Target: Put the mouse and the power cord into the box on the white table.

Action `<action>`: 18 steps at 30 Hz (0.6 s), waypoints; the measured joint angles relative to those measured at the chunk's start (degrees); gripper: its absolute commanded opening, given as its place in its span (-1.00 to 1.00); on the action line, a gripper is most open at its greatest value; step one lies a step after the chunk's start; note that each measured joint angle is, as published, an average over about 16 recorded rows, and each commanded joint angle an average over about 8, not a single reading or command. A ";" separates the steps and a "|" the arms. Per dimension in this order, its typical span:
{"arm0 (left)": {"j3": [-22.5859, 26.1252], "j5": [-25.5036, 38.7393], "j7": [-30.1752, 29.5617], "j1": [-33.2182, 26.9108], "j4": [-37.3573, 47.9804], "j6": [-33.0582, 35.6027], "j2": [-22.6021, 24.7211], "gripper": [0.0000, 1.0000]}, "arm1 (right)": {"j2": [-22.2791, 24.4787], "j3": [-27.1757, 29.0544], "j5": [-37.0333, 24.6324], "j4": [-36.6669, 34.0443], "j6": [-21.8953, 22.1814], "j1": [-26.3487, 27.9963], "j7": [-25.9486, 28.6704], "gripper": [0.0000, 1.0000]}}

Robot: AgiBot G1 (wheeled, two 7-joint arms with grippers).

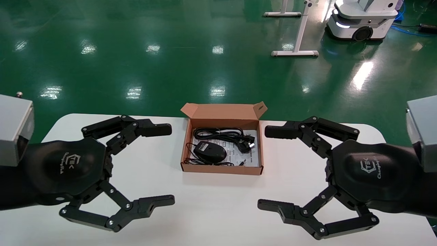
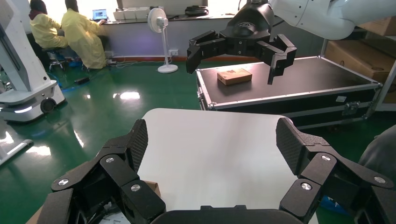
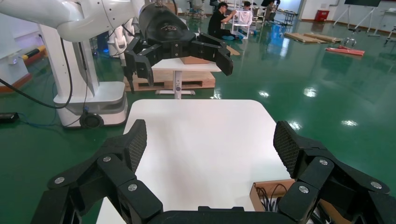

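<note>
Nearest the camera, two black grippers are hovering over a white tabletop (image 1: pixel 218 212), one at each side, both empty. The left gripper (image 1: pixel 164 165) is holding its fingers spread wide, and the right gripper (image 1: pixel 271 167) is mirroring it with its fingers spread wide too. Between them, toward the far edge of the tabletop, a shallow brown cardboard box (image 1: pixel 222 169) is sitting with its flap lid standing upright at the back. A white printed sheet (image 1: pixel 251 158) is lining its bottom. The black mouse (image 1: pixel 210 151) is lying inside the box on the near left, its thin cable looping along the front wall. The power cord (image 1: pixel 222 133) is lying coiled inside along the back, its chunky plug (image 1: pixel 246 144) resting toward the right wall. Beyond the tabletop, a glossy green floor (image 1: pixel 136 51) is reflecting rows of ceiling lights. Farther off, white stand legs (image 1: pixel 295 53) are resting on the floor, and a white wheeled robot base (image 1: pixel 362 24) is standing at the far right.
</note>
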 measured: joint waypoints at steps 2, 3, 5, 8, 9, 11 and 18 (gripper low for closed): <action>0.00 0.00 0.00 0.00 0.00 0.00 0.00 1.00 | 0.00 0.00 -0.01 -0.01 0.00 0.01 -0.01 1.00; 0.00 0.01 0.00 0.00 0.01 0.00 0.00 1.00 | -0.01 0.00 -0.01 -0.01 0.00 0.01 -0.01 1.00; 0.00 0.01 0.00 0.00 0.01 0.00 0.01 1.00 | -0.01 -0.01 -0.02 -0.02 0.00 0.01 -0.02 1.00; 0.00 0.01 0.00 0.00 0.01 0.00 0.01 1.00 | -0.01 -0.01 -0.02 -0.03 0.00 0.02 -0.02 1.00; 0.00 0.01 0.00 0.00 0.01 0.00 0.01 1.00 | -0.01 -0.01 -0.03 -0.04 0.00 0.03 -0.02 1.00; 0.00 0.01 0.00 0.00 0.01 0.00 0.01 1.00 | -0.01 -0.01 -0.03 -0.04 0.00 0.03 -0.02 1.00; 0.00 0.01 0.00 -0.01 0.01 0.00 0.01 1.00 | -0.01 -0.01 -0.03 -0.06 0.00 0.04 -0.02 1.00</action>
